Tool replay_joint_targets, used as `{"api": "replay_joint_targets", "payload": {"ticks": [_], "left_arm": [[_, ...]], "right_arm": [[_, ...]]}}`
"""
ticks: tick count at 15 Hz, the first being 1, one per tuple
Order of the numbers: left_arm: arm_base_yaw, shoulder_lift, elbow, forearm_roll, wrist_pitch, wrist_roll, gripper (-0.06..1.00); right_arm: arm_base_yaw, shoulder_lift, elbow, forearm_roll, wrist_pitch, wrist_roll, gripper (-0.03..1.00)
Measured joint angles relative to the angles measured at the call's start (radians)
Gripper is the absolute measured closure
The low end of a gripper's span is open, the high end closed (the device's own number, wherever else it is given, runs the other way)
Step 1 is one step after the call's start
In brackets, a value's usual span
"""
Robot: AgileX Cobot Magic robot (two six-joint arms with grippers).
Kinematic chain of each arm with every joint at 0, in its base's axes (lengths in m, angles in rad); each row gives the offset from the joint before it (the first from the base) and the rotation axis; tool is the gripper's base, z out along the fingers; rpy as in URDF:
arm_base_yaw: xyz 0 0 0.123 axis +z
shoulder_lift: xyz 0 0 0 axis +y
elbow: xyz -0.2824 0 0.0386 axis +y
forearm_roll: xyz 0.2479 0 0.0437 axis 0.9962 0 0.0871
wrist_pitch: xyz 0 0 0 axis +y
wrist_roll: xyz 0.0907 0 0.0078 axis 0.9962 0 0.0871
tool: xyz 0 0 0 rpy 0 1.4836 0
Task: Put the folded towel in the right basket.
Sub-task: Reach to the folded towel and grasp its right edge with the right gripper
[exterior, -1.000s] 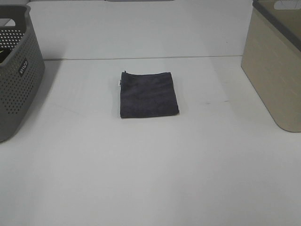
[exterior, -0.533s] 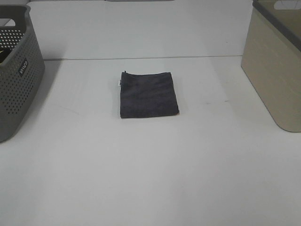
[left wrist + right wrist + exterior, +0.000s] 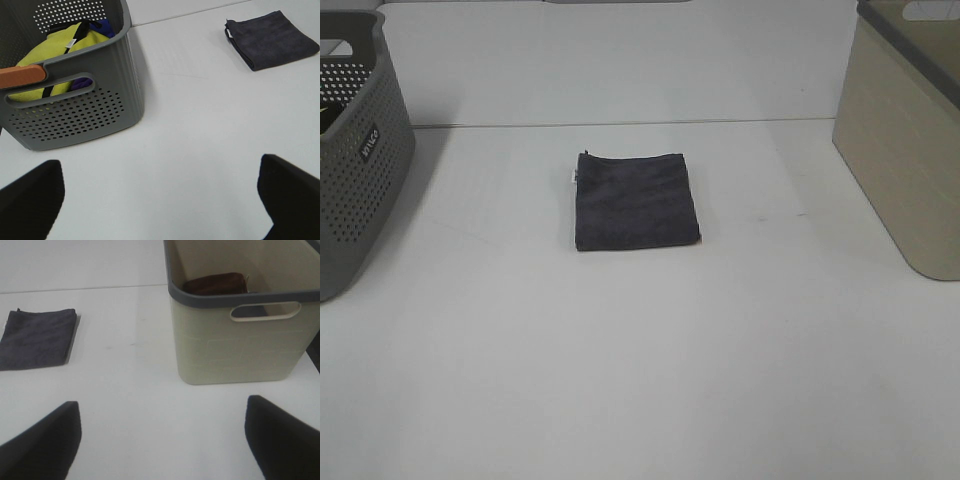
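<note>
While neither gripper touched the folded towel (image 3: 636, 200), it lay flat on the table (image 3: 640, 380), well apart from the right basket (image 3: 900, 170). The right gripper (image 3: 162, 435) hung near that basket, jaws spread wide and empty; the left gripper (image 3: 159, 200), far from it, was open even wider. A sound grasp would probably take the towel edge nearest the right basket, pinching every layer together so the fold held.

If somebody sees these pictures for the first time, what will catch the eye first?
The dark folded towel lies alone in the middle of the white table. A grey perforated basket holding yellow cloth stands at the left edge, a beige basket at the right.
</note>
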Motion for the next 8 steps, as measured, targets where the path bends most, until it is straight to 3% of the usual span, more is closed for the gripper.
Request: {"api": "replay_joint_targets", "payload": {"ticks": [3, 8], "left_arm": [[0.000, 0.000, 0.000, 0.000, 0.000, 0.000, -0.04], [0.000, 0.000, 0.000, 0.000, 0.000, 0.000, -0.04]], "right_arm": [[0.000, 0.169, -0.069, 0.001, -0.048, 0.000, 0.16], [0.000, 0.441, -0.209, 0.031, -0.048, -0.046, 0.18]]}}
